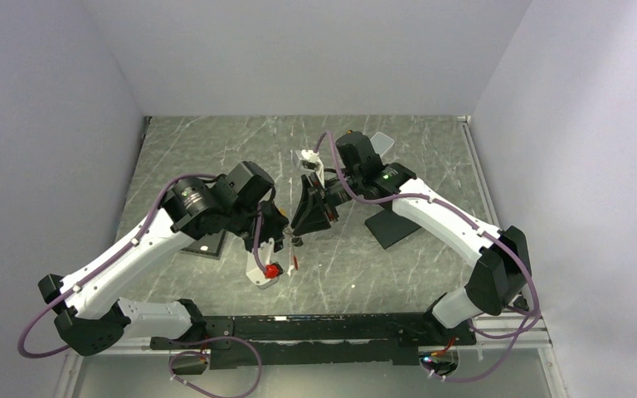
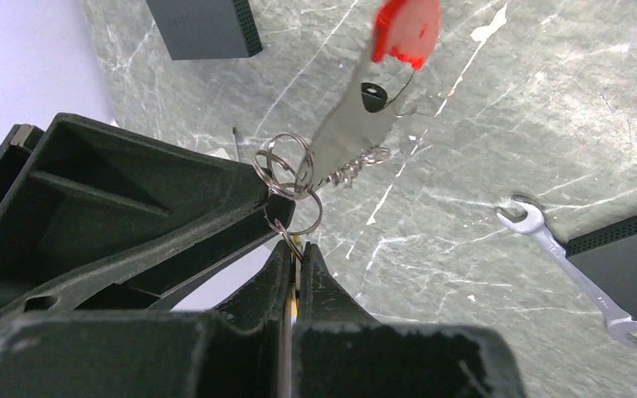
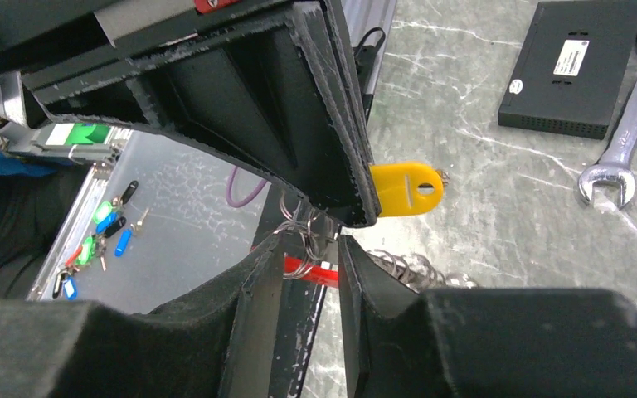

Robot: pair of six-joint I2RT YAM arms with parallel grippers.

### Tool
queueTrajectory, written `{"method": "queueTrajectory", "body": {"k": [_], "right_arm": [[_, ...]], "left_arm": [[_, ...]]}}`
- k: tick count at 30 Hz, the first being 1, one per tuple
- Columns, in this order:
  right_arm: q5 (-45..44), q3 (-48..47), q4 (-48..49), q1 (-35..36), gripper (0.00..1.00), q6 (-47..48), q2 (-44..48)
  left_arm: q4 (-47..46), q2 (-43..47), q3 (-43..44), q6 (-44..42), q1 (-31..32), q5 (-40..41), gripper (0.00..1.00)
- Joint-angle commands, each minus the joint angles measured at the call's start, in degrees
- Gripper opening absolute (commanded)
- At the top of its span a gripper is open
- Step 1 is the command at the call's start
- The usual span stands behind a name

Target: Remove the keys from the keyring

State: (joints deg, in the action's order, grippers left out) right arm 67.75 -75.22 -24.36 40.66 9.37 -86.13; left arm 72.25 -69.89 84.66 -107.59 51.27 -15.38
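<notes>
Step in hand: working one key off keyring (image 2: 286,176); no keys looked free yet. Left pincer (image 2: 297,249) was pressed together on thin brass key (image 2: 291,305), bunch held above counter (image 2: 464,215). Keyring sat just beyond its tips, red-headed key (image 2: 357,124) pointing to 1 o'clock. Right pincer (image 3: 308,242) stood part spread, keyring in gap, contact unclear. Next move probably needs firm pinch on ring, then sliding key round coil.

Left arm (image 1: 133,249) and right arm (image 1: 448,220) extend from the near edge of the tabletop (image 1: 216,141) toward its centre, tips meeting. Left end effector (image 2: 296,249): jaws clamped on the keys (image 2: 292,308). Right end effector (image 3: 307,249): jaws partly apart.
</notes>
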Motion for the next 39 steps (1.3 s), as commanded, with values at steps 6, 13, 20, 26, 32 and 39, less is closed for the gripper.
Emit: {"method": "queueTrajectory", "body": {"k": [6,13,20,26,32,39], "right_arm": [[-0.87,-3.06,0.89,1.66,0.28,1.44,1.05],[-3.63,-1.27,-0.75,1.78,0.16,3.78,1.54],[-4.93,-0.01,-0.48,1.79,0.00,2.99,2.10],[-9.16,-0.19,-0.07,1.79,0.00,-0.42,2.65],[-14.30,0.16,-0.11,1.71,0.00,-3.09,3.16],[-19.00,-0.27,0.16,1.65,0.00,-5.59,3.37]], "left_arm": [[-0.06,-0.81,2.24,-3.29,0.29,-1.24,0.00],[0.00,-0.36,2.35,-2.00,0.27,-0.57,0.00],[-0.81,0.36,1.55,-0.25,0.28,1.56,0.00],[-1.96,1.47,0.45,1.40,0.27,3.65,0.00],[-1.80,2.40,0.12,2.73,0.27,5.13,0.00],[-1.95,2.64,-0.11,4.08,0.26,5.53,0.00]]}}
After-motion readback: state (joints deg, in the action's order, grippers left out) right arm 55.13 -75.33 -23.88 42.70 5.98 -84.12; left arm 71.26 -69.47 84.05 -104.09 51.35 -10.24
